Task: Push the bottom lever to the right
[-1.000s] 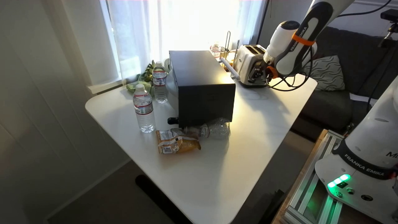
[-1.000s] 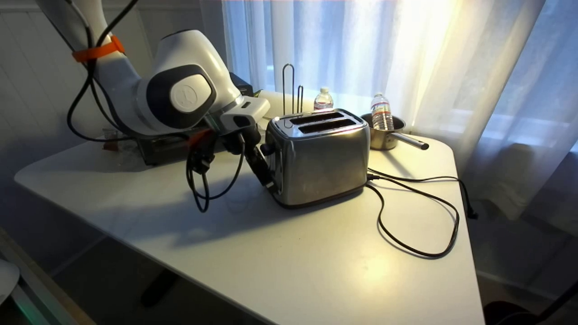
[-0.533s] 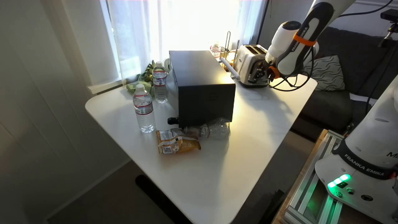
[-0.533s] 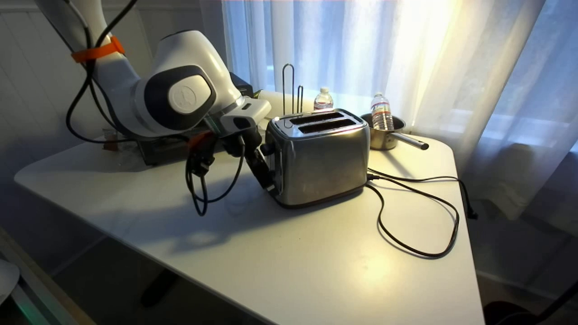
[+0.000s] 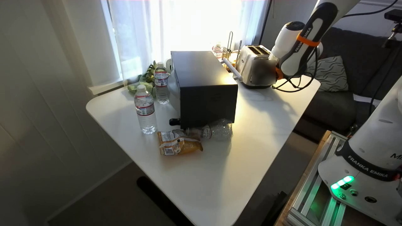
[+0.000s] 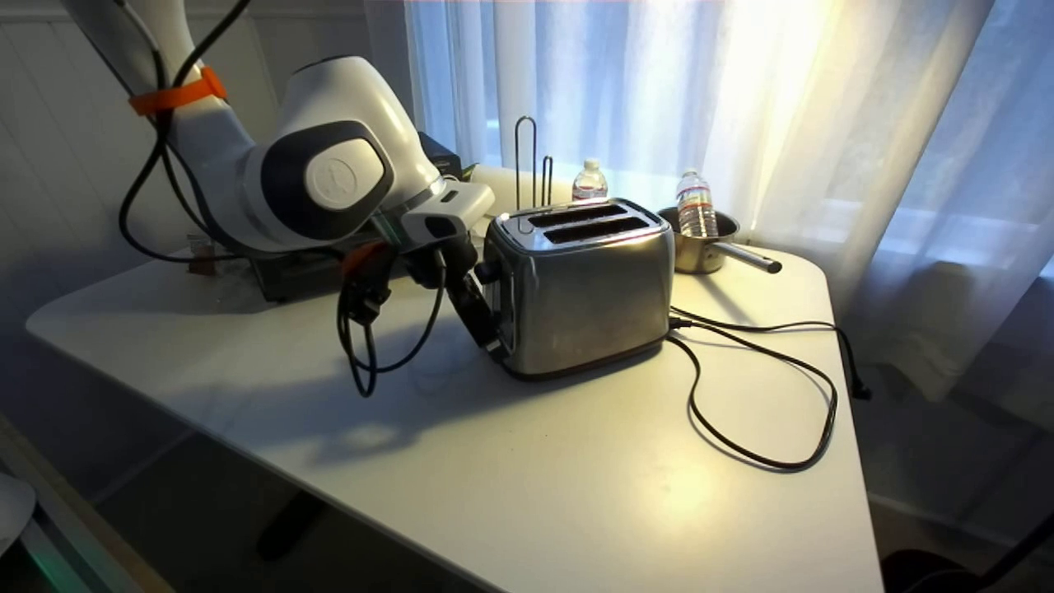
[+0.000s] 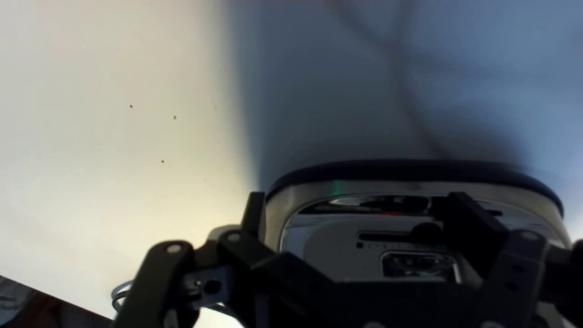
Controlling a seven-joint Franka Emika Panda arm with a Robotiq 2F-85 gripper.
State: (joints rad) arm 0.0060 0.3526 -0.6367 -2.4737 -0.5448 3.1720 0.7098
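At the control end of the toaster [image 6: 589, 301], the claw [image 7: 350, 199] is spread wide, holding nothing. The bottom lever [image 7: 424, 233] lies near the toaster's base, just beside one finger [image 7: 473, 223]; contact is unclear. Near the toaster, a bottle [image 6: 697, 210] sits in a pot [image 6: 696, 257].

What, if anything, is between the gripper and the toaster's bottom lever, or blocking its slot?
Nothing visible. In the wrist view, one finger of the open gripper sits close beside the bottom lever, contact unclear; the slot runs unobstructed to the lever's left.

Room alongside toaster [image 6: 589, 296], cord [image 6: 790, 469] beyond
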